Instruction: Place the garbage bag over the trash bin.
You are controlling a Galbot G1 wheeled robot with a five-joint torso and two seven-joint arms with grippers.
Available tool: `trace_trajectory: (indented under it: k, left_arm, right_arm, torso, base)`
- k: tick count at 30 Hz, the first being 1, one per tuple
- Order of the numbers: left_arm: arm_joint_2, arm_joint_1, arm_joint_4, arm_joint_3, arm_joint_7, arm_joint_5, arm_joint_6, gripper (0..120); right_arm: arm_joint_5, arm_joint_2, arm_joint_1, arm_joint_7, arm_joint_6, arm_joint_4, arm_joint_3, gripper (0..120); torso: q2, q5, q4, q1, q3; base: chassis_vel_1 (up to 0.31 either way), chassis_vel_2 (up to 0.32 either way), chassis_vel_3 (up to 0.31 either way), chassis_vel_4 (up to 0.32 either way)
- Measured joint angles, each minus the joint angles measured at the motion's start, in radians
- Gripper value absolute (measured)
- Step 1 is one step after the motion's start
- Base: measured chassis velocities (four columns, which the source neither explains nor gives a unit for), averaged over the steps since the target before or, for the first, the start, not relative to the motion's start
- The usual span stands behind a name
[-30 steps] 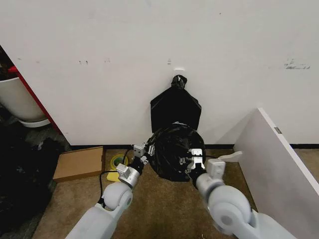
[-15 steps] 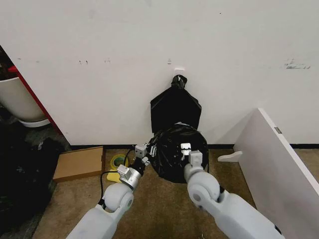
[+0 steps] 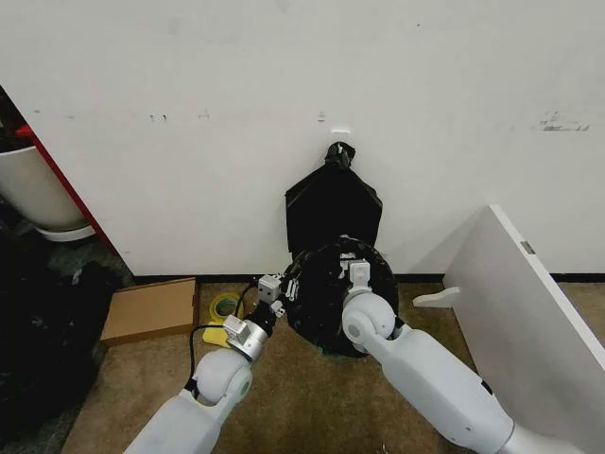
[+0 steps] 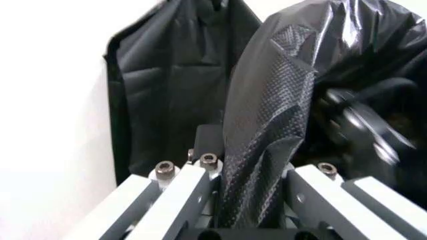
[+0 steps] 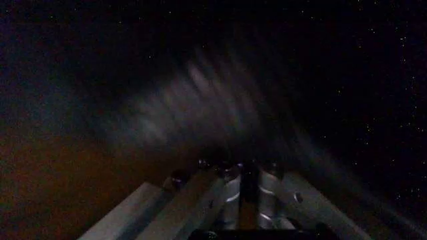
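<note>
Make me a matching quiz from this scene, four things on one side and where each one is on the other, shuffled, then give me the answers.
Things:
1. garbage bag
2. flat black bunch
3. cardboard piece
4. white board

Places:
A. lying on the carpet on the robot's left
B. leaning on the robot's right
C. hanging on the wall, knotted at the top
D. between the left claw and the right claw, with a fold pinched in the left claw

Pairs: 1-D, 2-C, 3-A, 4-B
</note>
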Motion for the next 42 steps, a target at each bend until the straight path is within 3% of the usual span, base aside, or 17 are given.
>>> trace_trajectory:
  k: [13, 24, 35, 40, 42]
  left_arm:
    - [-0.003, -0.026, 0.040, -0.015, 0.003, -0.002, -0.005, 3]
    - [-0.010, -0.058, 0.084, -0.011, 0.034, 0.008, -0.047, 3]
    - [0.002, -0.028, 0.024, -0.007, 0.061, 0.010, -0.068, 3]
    - [0.002, -0.018, 0.005, -0.006, 0.062, 0.010, -0.070, 3]
    - [0.002, -0.012, 0.001, -0.008, 0.062, 0.010, -0.070, 3]
  right_arm:
    - [-0.037, -0.059, -0.051, 0.006, -0.044, 0.085, -0.001, 0]
    - [0.278, -0.060, 0.005, 0.098, -0.231, 0.208, -0.008, 0]
    - [0.282, -0.019, 0.088, 0.135, -0.270, 0.041, -0.078, 0]
    - [0.191, 0.002, 0.100, 0.108, -0.264, -0.025, -0.086, 0]
    - [0.100, 0.006, 0.100, 0.065, -0.218, -0.060, -0.083, 0]
  torso:
    - [0.000, 0.0001, 0.0001, 0.000, 0.000]
    - [0.000, 0.0001, 0.0001, 0.000, 0.000]
    - [0.000, 0.0000, 0.0001, 0.000, 0.000]
    - [0.000, 0.0001, 0.0001, 0.000, 0.000]
    - [0.000, 0.0001, 0.0001, 0.000, 0.000]
  base:
    - [0.000, 0.000, 0.000, 0.000]
    - [0.000, 0.000, 0.000, 0.000]
    - [0.000, 0.000, 0.000, 0.000]
    - [0.000, 0.000, 0.000, 0.000]
    - [0.000, 0.000, 0.000, 0.000]
